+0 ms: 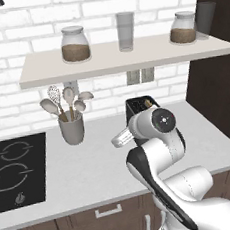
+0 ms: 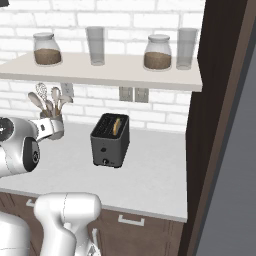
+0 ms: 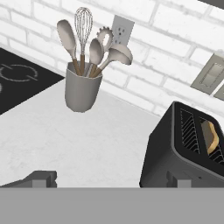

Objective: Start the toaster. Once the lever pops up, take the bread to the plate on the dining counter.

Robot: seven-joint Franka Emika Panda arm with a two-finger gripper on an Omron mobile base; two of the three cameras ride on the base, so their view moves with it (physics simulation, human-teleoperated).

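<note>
The dark grey toaster [image 2: 110,140] stands on the white worktop against the brick wall, its narrow front face towards me. The bread [image 2: 117,125] sits down in its right slot, and the small dark lever [image 2: 105,161] is about halfway up that front face. In the hand view the toaster [image 3: 183,153] is at the lower right with the bread [image 3: 211,136] showing in one slot. My gripper [image 3: 109,181] is open, its fingertips wide apart over bare worktop, left of the toaster and not touching it. My arm covers most of the toaster [image 1: 137,103] in the left base view. The plate and the dining counter are out of view.
A grey crock of utensils [image 1: 71,127] stands left of the toaster. A black cooktop [image 1: 17,170] lies at the far left. A shelf [image 1: 121,58] with jars and glasses hangs above. A tall dark cabinet [image 2: 220,125] closes the right side.
</note>
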